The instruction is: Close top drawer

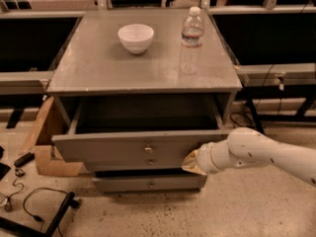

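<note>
The robot's tool (191, 162) sits against the right end of the pulled-out top drawer (108, 149), below the grey worktop (98, 68); its open-or-closed state cannot be told.

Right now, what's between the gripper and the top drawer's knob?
Only the top drawer's bare front, from the gripper at its right end to the knob; camera view.

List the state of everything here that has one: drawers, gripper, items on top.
Wide grey wooden top drawer: open, pulled well out.
Gripper: at that drawer's front panel, right of its round metal knob.
Lowest grey drawer: further in than the top one.
White bowl: upright on the grey cabinet top.
Clear plastic water bottle: upright, cap on.
</note>
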### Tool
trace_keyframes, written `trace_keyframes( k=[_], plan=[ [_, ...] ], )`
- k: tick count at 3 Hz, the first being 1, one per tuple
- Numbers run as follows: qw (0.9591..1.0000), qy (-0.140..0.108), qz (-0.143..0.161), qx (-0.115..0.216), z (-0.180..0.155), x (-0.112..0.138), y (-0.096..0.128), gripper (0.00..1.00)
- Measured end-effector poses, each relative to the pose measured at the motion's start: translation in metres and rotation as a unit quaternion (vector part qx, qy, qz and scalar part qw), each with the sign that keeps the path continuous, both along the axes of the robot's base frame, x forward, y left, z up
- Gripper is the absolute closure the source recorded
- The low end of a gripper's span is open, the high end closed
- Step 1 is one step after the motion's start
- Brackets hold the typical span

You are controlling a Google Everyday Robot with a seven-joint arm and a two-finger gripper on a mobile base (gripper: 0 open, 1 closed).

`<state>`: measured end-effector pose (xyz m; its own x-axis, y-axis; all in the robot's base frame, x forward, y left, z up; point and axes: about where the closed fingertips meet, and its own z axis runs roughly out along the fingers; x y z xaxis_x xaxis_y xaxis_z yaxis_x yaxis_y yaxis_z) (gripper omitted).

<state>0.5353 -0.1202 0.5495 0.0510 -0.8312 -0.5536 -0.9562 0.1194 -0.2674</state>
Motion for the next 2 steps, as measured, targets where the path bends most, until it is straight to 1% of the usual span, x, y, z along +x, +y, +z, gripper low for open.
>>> trace_keyframes(
  k=[1,2],
  plan=[
    [0.9993,0.024,0.023,-0.015,-0.0148,0.0125,-0.0026,1.00],
    [0.9993,0.025,0.024,-0.016,-0.0146,0.0119,-0.0026,1.00]
  ],
)
